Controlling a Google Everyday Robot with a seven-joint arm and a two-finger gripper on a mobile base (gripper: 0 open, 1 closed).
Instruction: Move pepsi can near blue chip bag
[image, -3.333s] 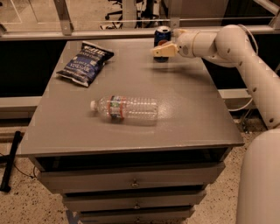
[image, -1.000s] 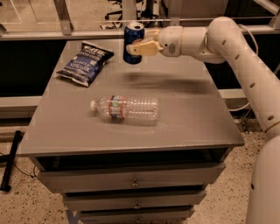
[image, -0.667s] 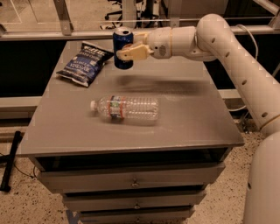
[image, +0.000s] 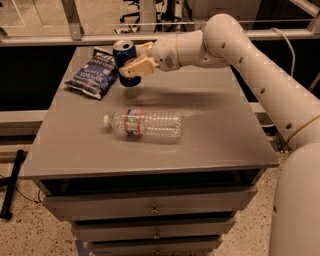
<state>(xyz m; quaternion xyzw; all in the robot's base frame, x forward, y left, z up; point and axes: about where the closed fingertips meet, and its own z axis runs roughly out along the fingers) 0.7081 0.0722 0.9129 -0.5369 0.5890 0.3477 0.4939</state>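
Observation:
The pepsi can (image: 125, 61), dark blue with a silver top, is held upright in my gripper (image: 137, 59), which is shut on it from the right side. The can hangs just above the table near its back left part. The blue chip bag (image: 94, 74), crinkled with white lettering, lies flat on the table right beside the can, to its left. The can's left edge is very close to the bag's right edge. My white arm reaches in from the right across the back of the table.
A clear plastic bottle (image: 144, 124) lies on its side in the middle of the grey table (image: 225, 135), cap to the left. The table has drawers below. A railing runs behind the table's back edge.
My gripper has carried the can from the back right of the table leftward, and it now hangs right beside the chip bag. The bottle and bag have not moved.

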